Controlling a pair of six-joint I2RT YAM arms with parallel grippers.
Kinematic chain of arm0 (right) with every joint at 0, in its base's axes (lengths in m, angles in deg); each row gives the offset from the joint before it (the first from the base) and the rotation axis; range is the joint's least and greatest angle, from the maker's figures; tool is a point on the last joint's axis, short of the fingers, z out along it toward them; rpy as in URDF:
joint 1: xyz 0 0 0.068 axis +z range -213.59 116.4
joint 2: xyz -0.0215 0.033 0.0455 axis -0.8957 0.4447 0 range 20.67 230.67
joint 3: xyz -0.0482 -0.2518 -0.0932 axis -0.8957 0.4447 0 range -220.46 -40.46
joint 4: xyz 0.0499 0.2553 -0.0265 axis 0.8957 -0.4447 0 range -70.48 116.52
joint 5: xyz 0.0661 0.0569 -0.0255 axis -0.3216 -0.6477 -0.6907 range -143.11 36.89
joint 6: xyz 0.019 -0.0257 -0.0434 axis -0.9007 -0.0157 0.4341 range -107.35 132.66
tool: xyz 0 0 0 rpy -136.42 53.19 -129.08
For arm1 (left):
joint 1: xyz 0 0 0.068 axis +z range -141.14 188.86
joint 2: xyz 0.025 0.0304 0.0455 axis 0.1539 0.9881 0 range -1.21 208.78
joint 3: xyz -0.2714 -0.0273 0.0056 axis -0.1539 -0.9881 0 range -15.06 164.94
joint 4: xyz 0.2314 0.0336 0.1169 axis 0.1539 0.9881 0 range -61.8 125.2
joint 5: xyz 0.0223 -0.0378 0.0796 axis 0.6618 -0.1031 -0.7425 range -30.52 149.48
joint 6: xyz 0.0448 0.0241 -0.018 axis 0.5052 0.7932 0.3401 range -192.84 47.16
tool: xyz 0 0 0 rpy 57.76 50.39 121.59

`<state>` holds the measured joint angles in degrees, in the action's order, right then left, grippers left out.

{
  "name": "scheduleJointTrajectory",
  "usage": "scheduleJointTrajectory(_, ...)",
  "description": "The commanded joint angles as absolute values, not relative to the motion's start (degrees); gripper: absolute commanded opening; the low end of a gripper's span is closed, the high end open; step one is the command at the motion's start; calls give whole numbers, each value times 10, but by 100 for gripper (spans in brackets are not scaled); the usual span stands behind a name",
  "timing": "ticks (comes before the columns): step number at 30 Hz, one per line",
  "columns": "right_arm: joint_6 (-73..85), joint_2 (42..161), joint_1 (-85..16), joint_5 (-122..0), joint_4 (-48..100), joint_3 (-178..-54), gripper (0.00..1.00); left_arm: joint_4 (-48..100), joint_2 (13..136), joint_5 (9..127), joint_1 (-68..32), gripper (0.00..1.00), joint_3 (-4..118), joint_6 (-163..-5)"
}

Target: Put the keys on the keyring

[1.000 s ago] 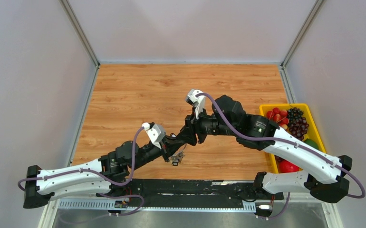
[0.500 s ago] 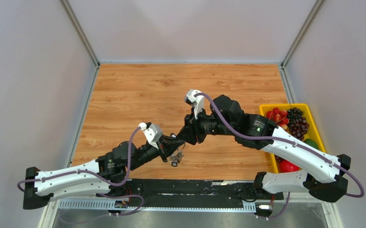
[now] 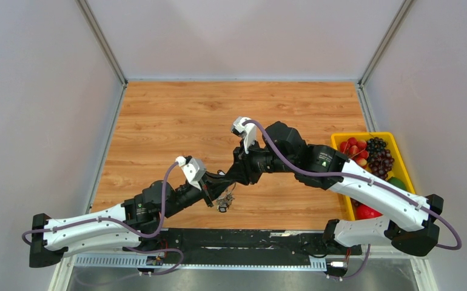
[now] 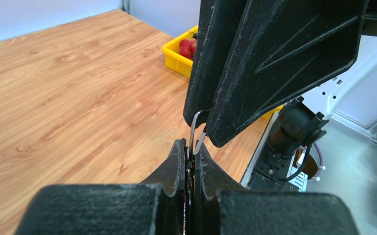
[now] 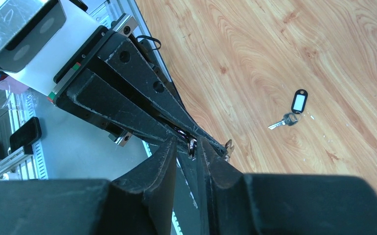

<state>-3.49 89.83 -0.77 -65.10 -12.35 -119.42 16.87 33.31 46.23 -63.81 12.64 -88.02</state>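
My left gripper point(image 3: 221, 188) point(image 4: 191, 147) is shut on the thin silver keyring point(image 4: 194, 123), held well above the wooden table point(image 3: 188, 121) near its front edge. A small bunch of keys point(image 3: 224, 204) hangs under it. My right gripper point(image 3: 231, 180) point(image 5: 189, 143) meets it tip to tip. Its jaws straddle the keyring point(image 5: 192, 145), which lies against one finger with a small gap to the other. A loose key with a black-rimmed white tag point(image 5: 298, 103) lies on the table beyond.
A yellow bin of fruit point(image 3: 401, 162) point(image 4: 174, 49) stands at the right edge of the table. A black rail point(image 3: 237, 239) runs along the near edge, just below the two grippers. Grey walls enclose the table.
My right arm has barely moved, and its jaws have narrowed around the keyring. The left gripper keeps its grip and has barely moved.
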Motion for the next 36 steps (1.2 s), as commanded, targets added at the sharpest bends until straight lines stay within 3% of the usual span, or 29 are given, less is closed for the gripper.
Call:
scheduleJointTrajectory(1, -28, 896, -9, -665, -118, -1216, 22, 141, 323, 454, -639, 0, 151, -888)
scheduleJointTrajectory(9, -26, 896, -9, -666, -119, -1216, 17, 137, 318, 451, -639, 0, 143, -890)
scheduleJointTrajectory(36, -25, 879, -8, -651, -114, -1222, 21, 136, 327, 456, -639, 0, 147, -892)
